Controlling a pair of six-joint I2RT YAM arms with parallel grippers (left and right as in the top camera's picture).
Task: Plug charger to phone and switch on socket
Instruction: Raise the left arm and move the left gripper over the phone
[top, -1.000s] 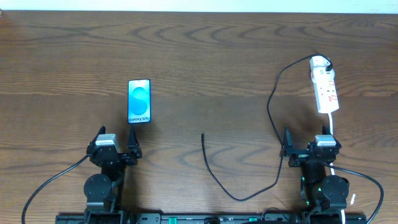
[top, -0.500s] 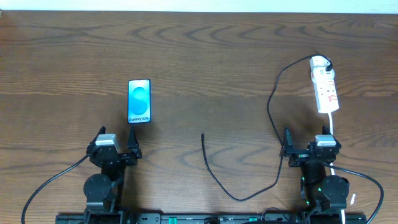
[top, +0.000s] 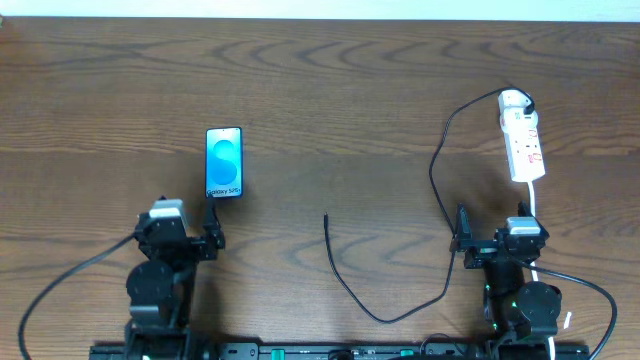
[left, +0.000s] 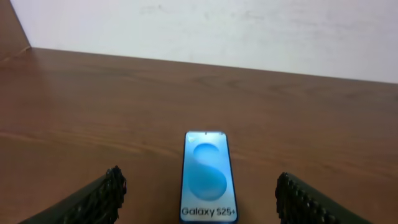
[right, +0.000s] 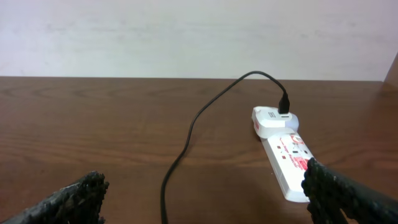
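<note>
The phone (top: 224, 163) lies flat left of centre, blue screen up with dark "Galaxy S25+" text; it also shows in the left wrist view (left: 208, 176), just ahead of and between the fingers. My left gripper (top: 183, 228) is open and empty, just below the phone. The black charger cable (top: 345, 283) runs from the white socket strip (top: 522, 135) at the right in a loop to a free plug tip (top: 326, 216) at centre. My right gripper (top: 500, 238) is open and empty below the strip. The right wrist view shows the strip (right: 283, 152) and cable (right: 186, 142).
The strip's white cord (top: 535, 205) runs down towards the right arm. A pale wall (left: 205, 28) stands beyond the table's far edge. Black arm cables trail at the front left and front right.
My left arm has shifted slightly left and up towards the phone. The right arm, phone, cable and strip have not moved.
</note>
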